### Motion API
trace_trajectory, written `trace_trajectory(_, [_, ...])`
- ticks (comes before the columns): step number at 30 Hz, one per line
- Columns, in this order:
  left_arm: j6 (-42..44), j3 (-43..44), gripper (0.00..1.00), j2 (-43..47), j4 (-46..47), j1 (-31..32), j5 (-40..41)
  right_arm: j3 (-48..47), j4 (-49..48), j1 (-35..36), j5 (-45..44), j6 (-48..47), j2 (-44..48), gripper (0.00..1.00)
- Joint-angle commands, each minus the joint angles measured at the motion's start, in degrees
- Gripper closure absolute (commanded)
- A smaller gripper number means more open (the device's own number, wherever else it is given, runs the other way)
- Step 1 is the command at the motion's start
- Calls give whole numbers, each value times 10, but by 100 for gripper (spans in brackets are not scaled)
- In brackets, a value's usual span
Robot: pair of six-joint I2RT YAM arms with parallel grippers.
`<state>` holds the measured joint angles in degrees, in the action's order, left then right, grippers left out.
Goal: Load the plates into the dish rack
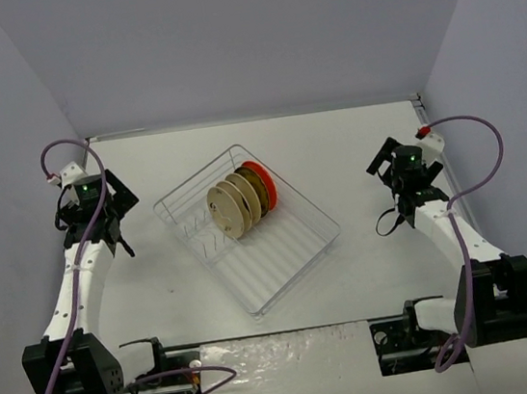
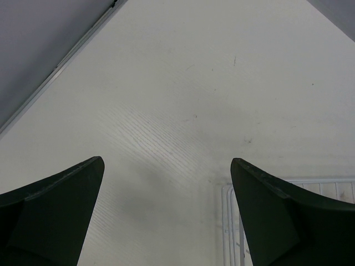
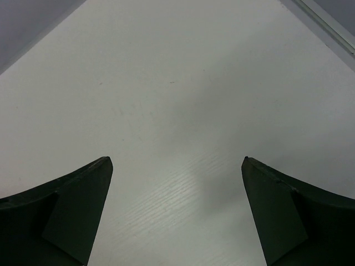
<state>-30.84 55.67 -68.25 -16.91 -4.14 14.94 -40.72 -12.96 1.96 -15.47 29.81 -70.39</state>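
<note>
light: bright, even | shadows: faint, soft | glare: table (image 1: 293, 348) near edge

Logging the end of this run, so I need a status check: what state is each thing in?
Small round plates, cream through brown to orange-red: standing on edge in a row, inside the rack.
White wire dish rack: flat on the white table, plates at one end.
Left arm's black two-finger tool: open, empty.
Right arm's black two-finger tool: open, empty.

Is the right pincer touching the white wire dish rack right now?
Apart. The top external view shows a strip of white table between the right pincer and the white wire dish rack.
</note>
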Motion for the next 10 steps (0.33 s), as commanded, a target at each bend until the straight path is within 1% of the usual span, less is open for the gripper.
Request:
trace_trajectory(1, [-17,-13,3,35,55,-3,7,0,-81,0,-3,34,20,0])
trace_trajectory(7, [-8,-43,3,61,90,-3,-26,19,-92,4,-41,28,64,0])
trace_trajectory(10, [-6,-67,3,74,120,-2,-36,58,-135,5,-52,23,105,0])
